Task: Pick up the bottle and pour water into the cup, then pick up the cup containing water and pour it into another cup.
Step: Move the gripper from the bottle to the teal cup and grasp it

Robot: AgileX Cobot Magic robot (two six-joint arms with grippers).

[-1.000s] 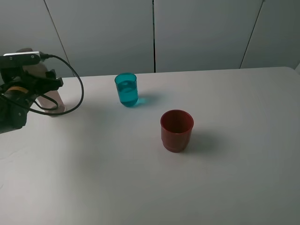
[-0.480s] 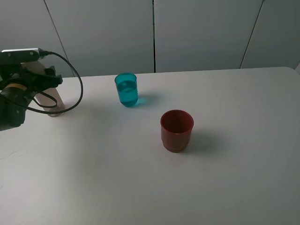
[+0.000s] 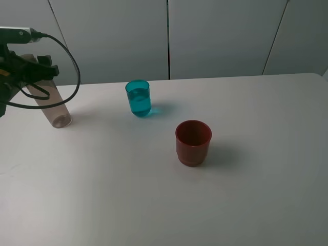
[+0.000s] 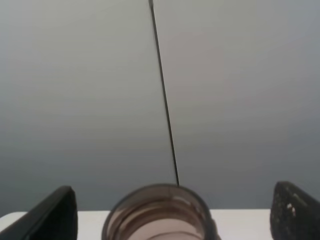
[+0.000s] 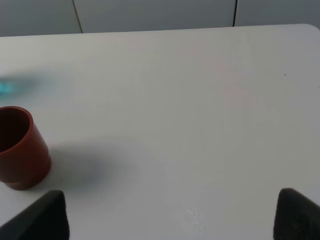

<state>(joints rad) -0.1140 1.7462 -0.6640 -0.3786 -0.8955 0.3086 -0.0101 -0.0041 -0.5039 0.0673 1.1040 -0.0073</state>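
Observation:
The smoky grey-brown bottle (image 3: pixel 53 106) stands on the table at the far left. My left gripper (image 3: pixel 32 72) is up at its top, open. In the left wrist view the bottle's mouth (image 4: pixel 159 207) sits between the spread fingers (image 4: pixel 50 215) without touching them. The teal cup (image 3: pixel 138 98) holds water and stands at mid-table near the back. The dark red cup (image 3: pixel 193 142) stands in front of it to the right, and also shows in the right wrist view (image 5: pixel 17 150). My right gripper (image 5: pixel 170 220) is open and empty, out of the exterior view.
The white table (image 3: pixel 246 195) ends at a grey panelled wall (image 3: pixel 220 36) behind. A black cable (image 3: pixel 72 61) loops from the left arm over the bottle.
My left gripper has risen up the bottle and back to the left, uncovering most of the bottle. The bottle stays on the table. The cups have not moved.

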